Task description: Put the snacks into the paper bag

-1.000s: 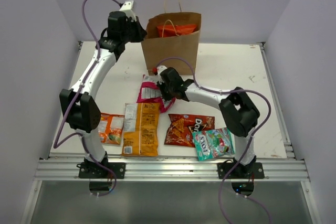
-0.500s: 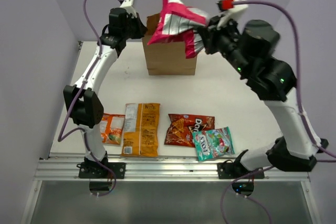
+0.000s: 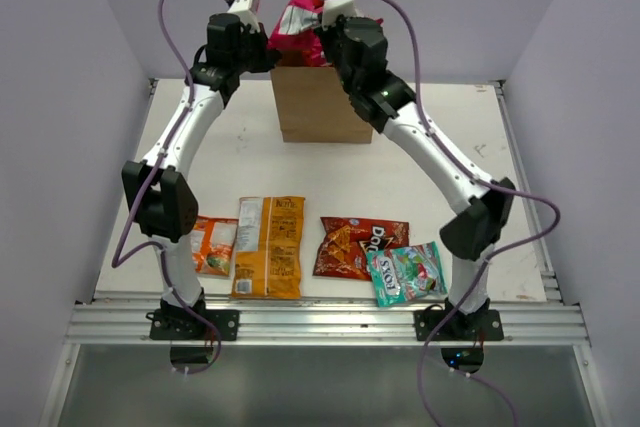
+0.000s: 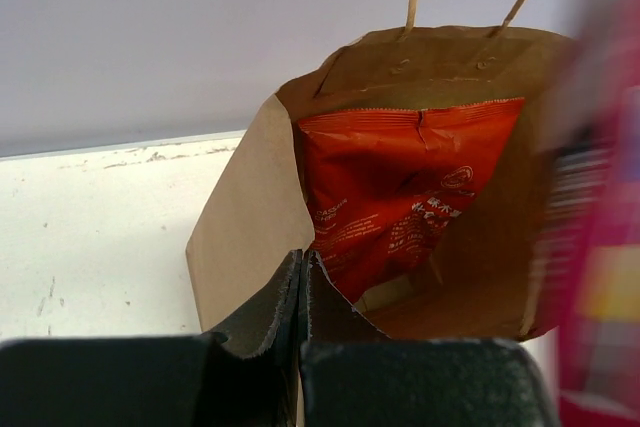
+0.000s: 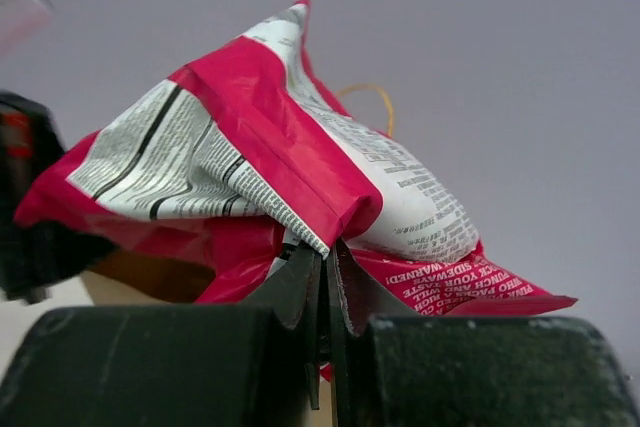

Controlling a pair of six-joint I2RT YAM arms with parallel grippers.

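The brown paper bag [image 3: 322,105] stands upright at the back of the table, with a red packet [image 4: 410,197] inside it. My left gripper [image 4: 302,265] is shut on the bag's near rim [image 4: 250,207] and holds the mouth open. My right gripper [image 5: 326,255] is shut on the pink-silver packet [image 5: 280,147] and holds it above the bag's mouth [image 3: 296,19]. On the table near the front lie the small orange packet [image 3: 213,244], the tall yellow-orange packet [image 3: 270,245], the dark red Doritos packet [image 3: 358,245] and the teal-green packet [image 3: 406,272].
The white table [image 3: 440,157] has a metal rail along its front edge [image 3: 330,322]. Grey walls close in the back and both sides. Purple cables [image 3: 175,17] loop off both arms.
My right arm has lifted the pink-silver packet off the table and swung it up and back, over the bag's mouth. The left arm has stayed at the bag's rim.
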